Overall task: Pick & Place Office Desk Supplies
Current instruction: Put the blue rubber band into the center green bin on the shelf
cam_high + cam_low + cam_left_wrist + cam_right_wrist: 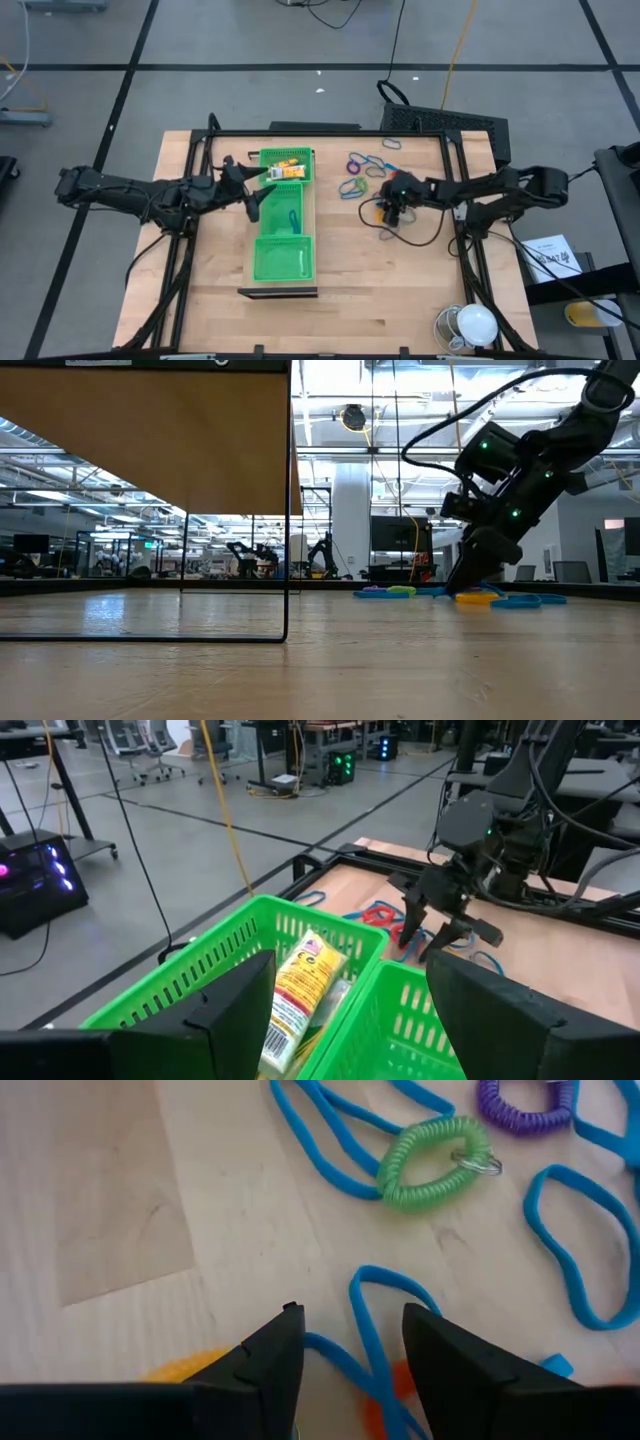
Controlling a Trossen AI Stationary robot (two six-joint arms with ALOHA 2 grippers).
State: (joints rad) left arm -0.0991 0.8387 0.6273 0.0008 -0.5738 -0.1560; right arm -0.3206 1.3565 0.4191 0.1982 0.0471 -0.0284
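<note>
The supplies are thin loops in blue, purple, green and orange-red [365, 172], lying flat on the table right of a long green three-compartment tray [285, 215]. Yellow rectangular packets [300, 985] lie in the tray's far compartment. My right gripper [352, 1320] is open and low over the loops, its fingers standing either side of a blue loop's strand [375, 1345]. A green coiled loop [435, 1162] and a purple one [525, 1105] lie beyond it. My left gripper [262, 190] is open and hovers over the tray's far compartment.
Black frame rails [455, 190] run along the table's sides. A black cable [405, 235] curls through the air by my right arm. A white round object [470, 325] sits at the near right corner. Bare wood lies toward the near edge [380, 300].
</note>
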